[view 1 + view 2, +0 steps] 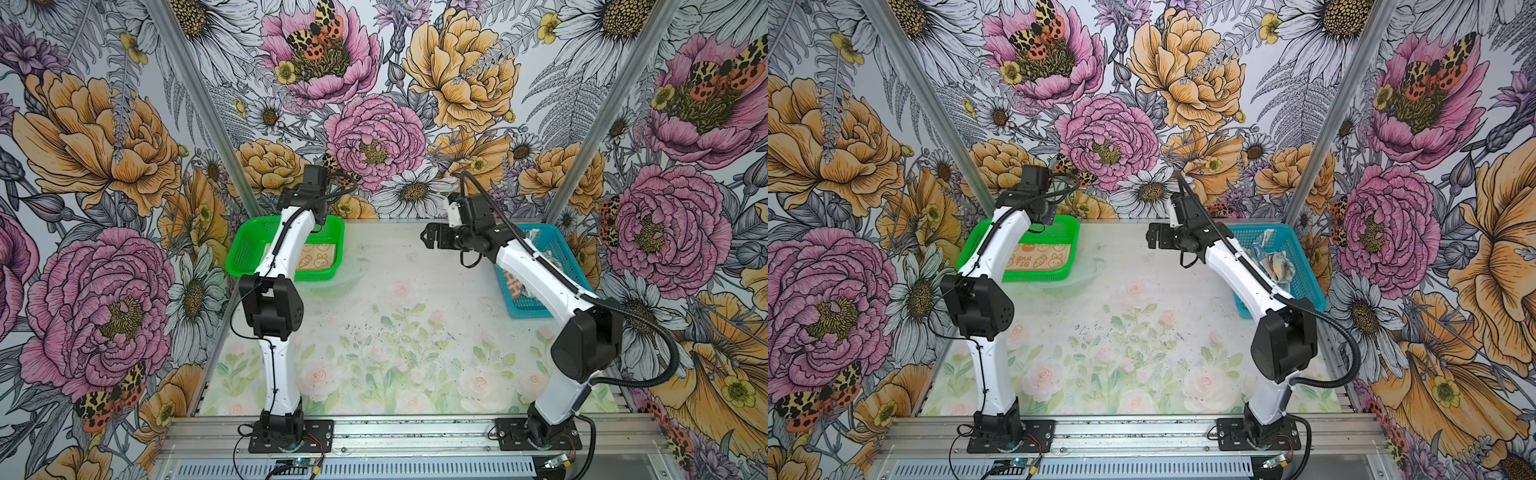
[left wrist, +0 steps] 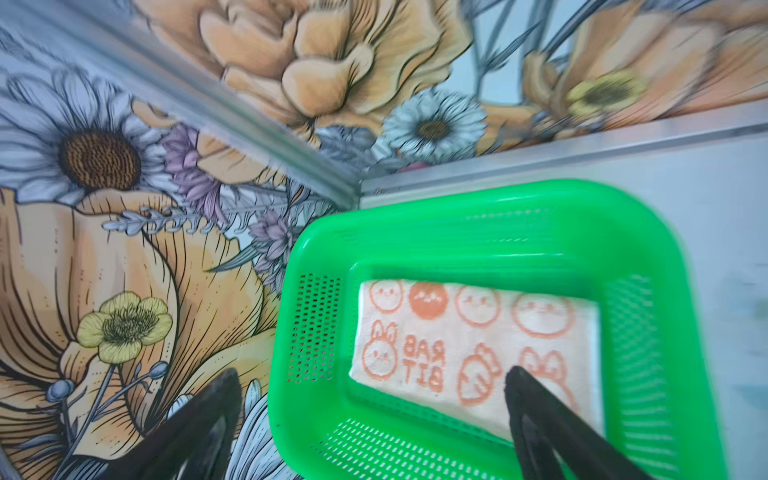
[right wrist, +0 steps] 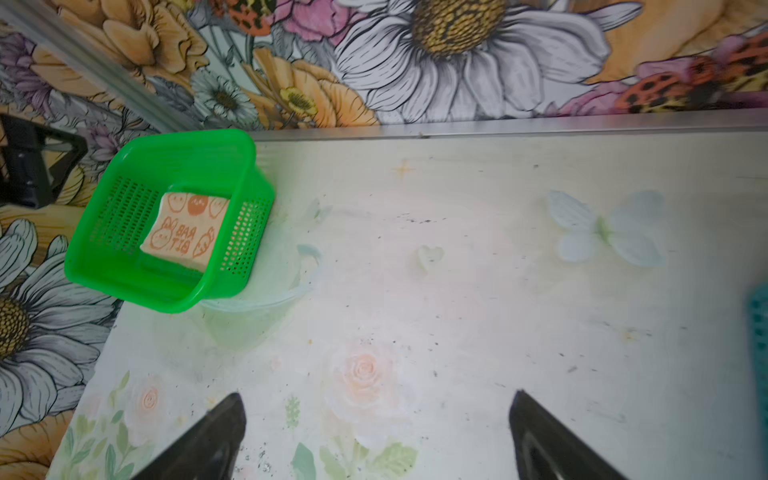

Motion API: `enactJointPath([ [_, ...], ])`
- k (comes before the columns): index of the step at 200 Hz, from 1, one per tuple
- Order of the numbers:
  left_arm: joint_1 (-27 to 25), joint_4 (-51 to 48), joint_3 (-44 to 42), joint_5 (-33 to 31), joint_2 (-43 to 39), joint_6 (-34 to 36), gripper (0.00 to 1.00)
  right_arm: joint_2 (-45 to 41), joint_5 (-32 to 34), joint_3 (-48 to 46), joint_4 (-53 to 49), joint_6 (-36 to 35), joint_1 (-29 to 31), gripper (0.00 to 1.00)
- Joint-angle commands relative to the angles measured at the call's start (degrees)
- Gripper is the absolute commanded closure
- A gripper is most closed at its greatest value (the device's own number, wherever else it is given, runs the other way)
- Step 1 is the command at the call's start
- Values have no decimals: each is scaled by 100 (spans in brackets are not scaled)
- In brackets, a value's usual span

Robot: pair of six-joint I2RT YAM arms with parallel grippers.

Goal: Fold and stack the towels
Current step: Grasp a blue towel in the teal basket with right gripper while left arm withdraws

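Folded towel (image 2: pixel 469 345) laid in the green basket (image 2: pixel 498 232), jaws spread wide on both arms
The left gripper (image 2: pixel 372 374) is held empty above it; the right gripper (image 3: pixel 377 395) is held empty over the table (image 3: pixel 457 249); crumpled towels (image 1: pixel 1277 262) are seen in the blue basket (image 1: pixel 1305 266) at right

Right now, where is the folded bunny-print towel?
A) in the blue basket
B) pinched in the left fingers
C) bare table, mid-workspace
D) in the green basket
D: the bunny-print towel lies flat on the floor of the green basket. The left fingers are spread wide above it, gripping nothing.
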Motion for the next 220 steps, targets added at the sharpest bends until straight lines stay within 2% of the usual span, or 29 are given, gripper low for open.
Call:
enactJointPath([
  [1,-708,218,-82,297,-178,-213,1,-515,530,-364,-416,-84,-589,1],
  [50,-2311,463,445,351,177,-184,1,-992,507,-1316,-520,179,-2254,1],
  [89,-3156,594,1114,276,812,-27,1,-551,347,-1605,-464,433,-3131,1],
  [120,-3553,596,1469,532,1146,-196,1,-9,292,-1564,-304,595,-3439,3],
  [171,-3833,615,1630,785,1458,-234,1,793,393,-1429,-166,666,-3499,21],
  [207,-3895,611,1486,783,1506,-305,1,1017,734,-1524,-8,595,-3511,32],
  [220,-3944,616,1479,824,1509,-293,1,1069,888,-1521,22,543,-3510,39],
])
